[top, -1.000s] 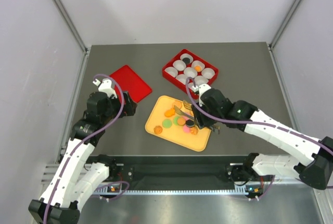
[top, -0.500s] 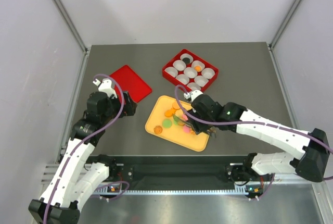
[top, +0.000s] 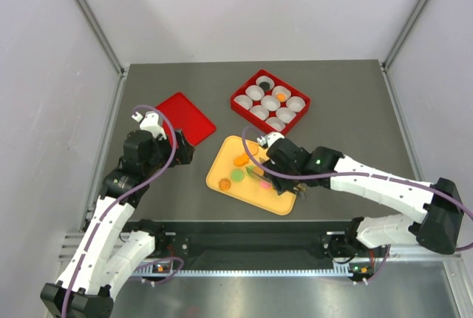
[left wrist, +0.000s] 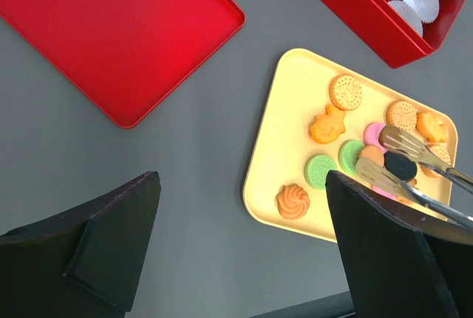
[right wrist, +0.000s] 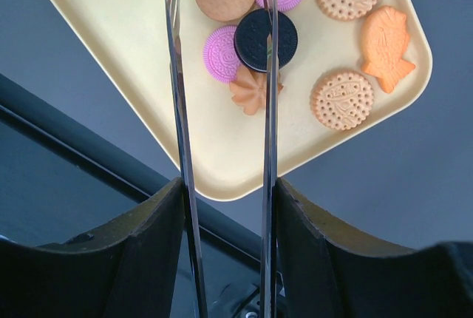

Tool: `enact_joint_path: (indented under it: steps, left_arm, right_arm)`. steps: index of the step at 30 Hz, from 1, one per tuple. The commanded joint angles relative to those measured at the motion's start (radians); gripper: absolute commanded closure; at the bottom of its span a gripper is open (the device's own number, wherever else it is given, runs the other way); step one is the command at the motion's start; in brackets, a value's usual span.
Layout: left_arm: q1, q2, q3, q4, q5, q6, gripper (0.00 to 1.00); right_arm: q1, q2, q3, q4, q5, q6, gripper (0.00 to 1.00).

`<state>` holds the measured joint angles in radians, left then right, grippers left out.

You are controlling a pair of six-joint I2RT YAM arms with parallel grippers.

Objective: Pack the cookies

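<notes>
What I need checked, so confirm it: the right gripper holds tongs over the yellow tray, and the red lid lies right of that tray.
One point is wrong: the red lid lies left of the yellow tray, not right of it, as the top external view shows. The rest stands: the right gripper holds tongs over that tray.

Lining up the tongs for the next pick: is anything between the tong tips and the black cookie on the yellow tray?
Nothing visible. The black cookie lies uncovered on the yellow tray, between the blades of the tongs held by the right gripper, one blade crossing over it.
</notes>
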<state>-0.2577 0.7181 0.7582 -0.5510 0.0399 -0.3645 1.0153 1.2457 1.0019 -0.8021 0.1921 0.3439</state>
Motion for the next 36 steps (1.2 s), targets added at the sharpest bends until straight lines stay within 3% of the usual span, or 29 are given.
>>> enact_joint_path:
  steps: [1, 12, 19, 36]
  left_arm:
    - [-0.002, 0.003, -0.007, 0.025, 0.006, 0.010, 0.01]
    - [-0.002, 0.003, -0.007, 0.026, 0.006, 0.010, 0.01]
    - [-0.002, 0.001, -0.007, 0.026, 0.006, 0.010, 0.01]
    - [-0.002, -0.008, -0.007, 0.023, 0.003, 0.010, 0.01]
  right_arm:
    - [0.023, 0.006, 0.014, -0.003, 0.033, 0.009, 0.51]
    - [0.043, 0.038, 0.012, -0.005, 0.038, 0.010, 0.52]
    - [0.045, 0.021, 0.021, -0.016, 0.053, 0.014, 0.58]
    - [-0.004, -0.002, 0.173, -0.077, 0.102, -0.046, 0.59]
